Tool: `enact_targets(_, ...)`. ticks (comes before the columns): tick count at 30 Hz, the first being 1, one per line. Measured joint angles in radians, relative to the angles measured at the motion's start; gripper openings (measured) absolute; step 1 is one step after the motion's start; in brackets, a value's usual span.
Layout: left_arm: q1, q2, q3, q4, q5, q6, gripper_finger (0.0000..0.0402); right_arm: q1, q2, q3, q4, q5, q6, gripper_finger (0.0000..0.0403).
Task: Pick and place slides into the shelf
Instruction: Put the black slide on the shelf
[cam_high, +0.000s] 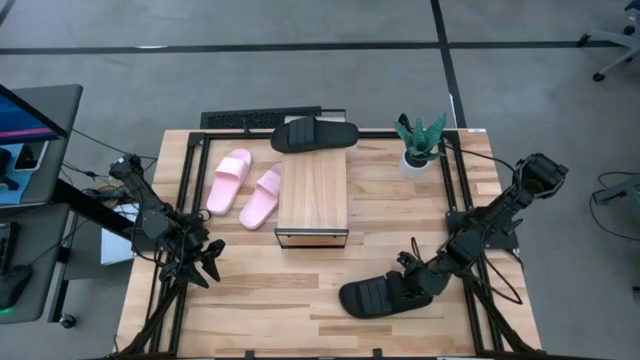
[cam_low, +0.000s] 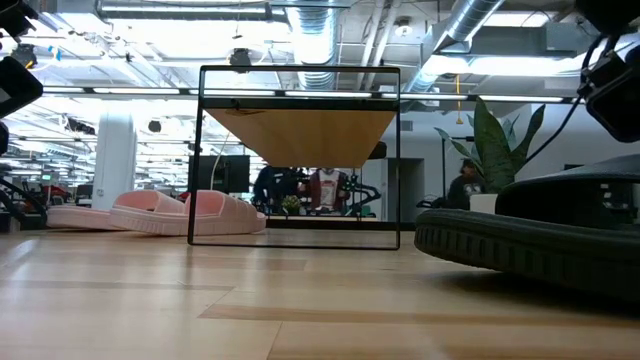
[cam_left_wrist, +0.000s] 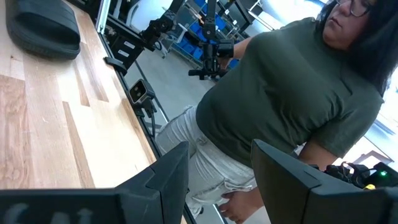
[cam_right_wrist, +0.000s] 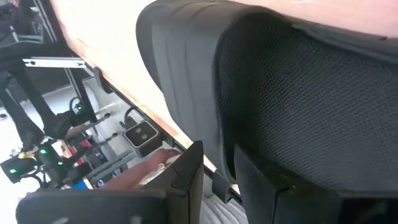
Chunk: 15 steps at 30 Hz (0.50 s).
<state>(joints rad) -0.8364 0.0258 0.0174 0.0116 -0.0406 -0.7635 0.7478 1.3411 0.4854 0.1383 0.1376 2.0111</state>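
Note:
A black slide lies near the table's front right, and my right gripper is part open around its right end. A second black slide lies crosswise at the far end of the shelf. Whether it rests on the plank or on the table behind, I cannot tell. Two pink slides rest sole-down on the table left of the shelf, and the low view shows these pink slides too. My left gripper hangs open at the table's left, holding nothing. My right gripper does not yet hold the black slide at its right end, by the rim of the meshed upper. One finger is outside the rim and the other finger is against the mesh. The fingers slant down from the table's right. The slide sits level and low; I cannot tell whether its sole touches the table.
A potted plant stands at the far right, beside the shelf. A person in a green shirt stands just beyond the table's near edge, with a hand close to it. Bare wood lies between the shelf and the near edge.

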Motion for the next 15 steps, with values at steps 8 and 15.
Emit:
enact_targets(8,0.0,0.0,0.0,0.0,0.0,0.0,0.0162,-0.032,0.0,0.0,-0.012,-0.017,-0.03,0.0082)
enact_targets(15,0.0,0.0,0.0,0.0,0.0,0.0,0.0162,-0.062,0.0,0.0,-0.012,-0.05,-0.056,0.0082)
